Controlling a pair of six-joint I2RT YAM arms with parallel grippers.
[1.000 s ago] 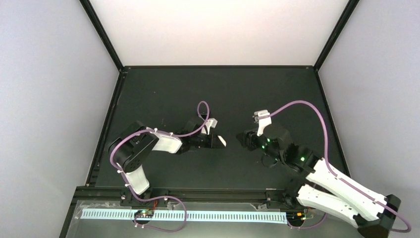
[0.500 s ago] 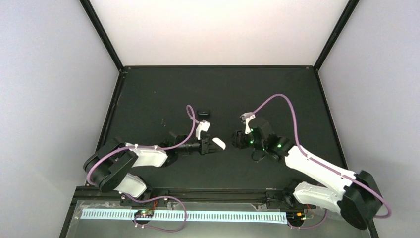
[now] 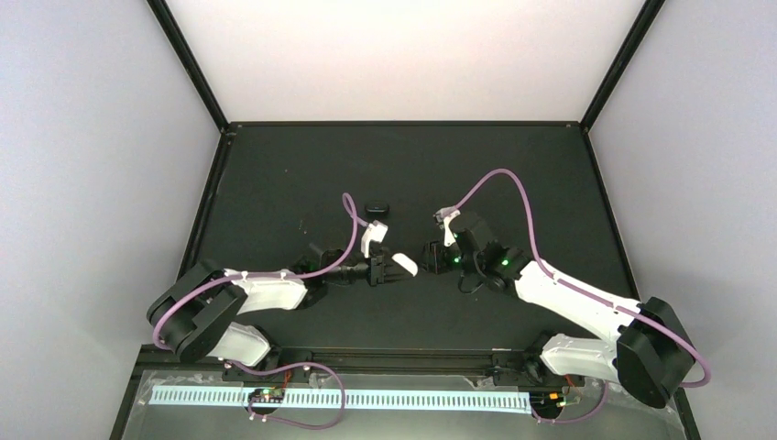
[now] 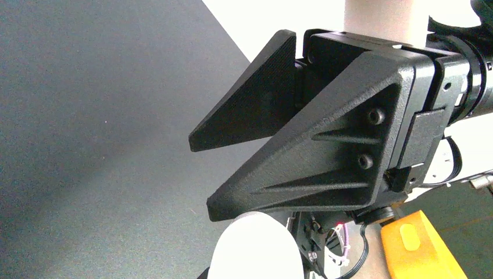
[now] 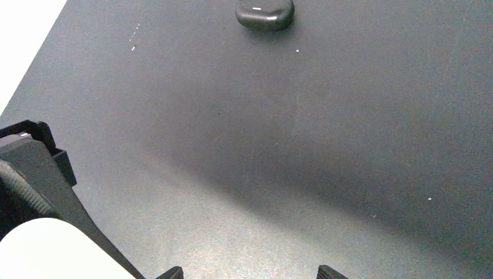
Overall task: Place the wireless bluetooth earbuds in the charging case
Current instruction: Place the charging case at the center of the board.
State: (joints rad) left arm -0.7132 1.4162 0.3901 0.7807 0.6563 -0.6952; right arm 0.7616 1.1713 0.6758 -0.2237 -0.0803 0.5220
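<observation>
- Best guess at the step in hand: a handover or line-up is being set up mid-table, with the two claws being pointed nose to nose. No bud is being seated in anything yet.
- The left gripper (image 3: pixel 392 268) is being held clamped tight on a white rounded piece (image 3: pixel 406 267), which is sticking out past its tips toward the other arm. It looks too big for a bud tbh, so it's probably a white case, but that can't be told for sure.
- The right gripper (image 3: pixel 430 254) is being held fairly wide. In its own wrist view the tips are well apart with nothing between them. It's being aimed at the white piece, near but not touching.
- The earbuds themselves can't be picked out in any view, being too small or hidden.
- A dark pebble-shaped case (image 5: pixel 264 13) is lying flat on the black table (image 3: pixel 302 165), on the far side beyond the left gripper and apart from both claws. The lid looks shut, though that's being judged from one small glossy blob.
- Next move, probably: the gap is going to need closing slowly, with the open claw being squared up on the white piece. It's a small, smooth thing, so slipping is the worry.
- Pose: the left arm is being folded low, forearm stretched rightward over the table. The right arm is being reached leftward from its base, wrist about level with the other claw.
</observation>
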